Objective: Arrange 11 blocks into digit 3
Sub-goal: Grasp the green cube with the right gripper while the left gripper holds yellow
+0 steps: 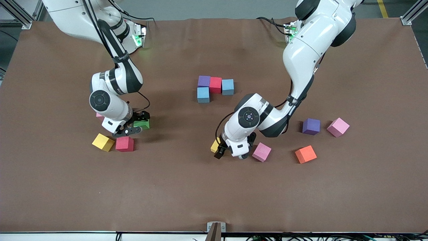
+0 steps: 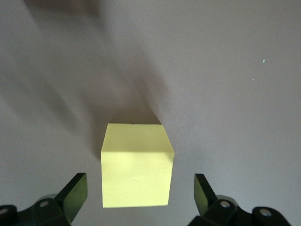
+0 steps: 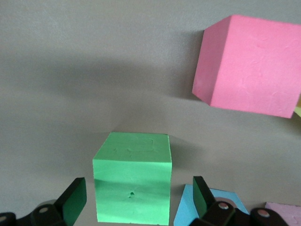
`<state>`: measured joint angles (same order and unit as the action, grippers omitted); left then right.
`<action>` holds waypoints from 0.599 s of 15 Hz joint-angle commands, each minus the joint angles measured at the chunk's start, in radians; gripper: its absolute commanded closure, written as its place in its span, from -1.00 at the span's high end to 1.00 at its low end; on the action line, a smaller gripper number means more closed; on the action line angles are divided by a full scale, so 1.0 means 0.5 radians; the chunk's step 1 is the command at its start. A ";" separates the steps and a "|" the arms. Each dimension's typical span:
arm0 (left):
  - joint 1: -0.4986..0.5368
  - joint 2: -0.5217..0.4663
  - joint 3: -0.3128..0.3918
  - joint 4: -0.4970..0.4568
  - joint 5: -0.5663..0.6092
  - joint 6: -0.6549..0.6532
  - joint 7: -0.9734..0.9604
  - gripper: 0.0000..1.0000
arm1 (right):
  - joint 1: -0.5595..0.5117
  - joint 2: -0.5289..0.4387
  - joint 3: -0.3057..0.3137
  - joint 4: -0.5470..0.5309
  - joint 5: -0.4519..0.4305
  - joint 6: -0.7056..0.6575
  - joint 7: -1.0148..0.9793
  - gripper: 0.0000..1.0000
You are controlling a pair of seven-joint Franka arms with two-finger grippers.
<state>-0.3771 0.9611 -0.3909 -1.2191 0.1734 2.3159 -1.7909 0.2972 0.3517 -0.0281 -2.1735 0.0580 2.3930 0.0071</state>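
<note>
Astride yellow block, left end effector wide open.

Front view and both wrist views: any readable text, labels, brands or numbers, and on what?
None can be read.
Right arm: a band of lettering, too small to read.
Blocks such as the yellow block and green block: plain faces, no markings.

No text, label, brand, number or sign can be read anywhere.
</note>
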 commanded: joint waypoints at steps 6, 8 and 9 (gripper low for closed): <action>-0.050 0.023 0.045 0.033 -0.028 -0.018 -0.005 1.00 | -0.015 0.060 0.029 -0.052 -0.027 0.098 -0.005 0.65; -0.050 0.032 0.045 0.033 -0.028 0.004 -0.011 1.00 | -0.015 0.067 0.032 -0.049 -0.027 0.095 -0.008 0.15; -0.050 0.038 0.048 0.033 -0.028 0.007 -0.014 1.00 | -0.012 0.064 0.032 -0.046 -0.027 0.080 -0.008 -0.14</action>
<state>-0.3864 0.9693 -0.3840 -1.2192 0.1734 2.3145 -1.7917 0.2974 0.3905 -0.0213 -2.1840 0.0571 2.4266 0.0070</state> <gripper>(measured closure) 0.000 0.304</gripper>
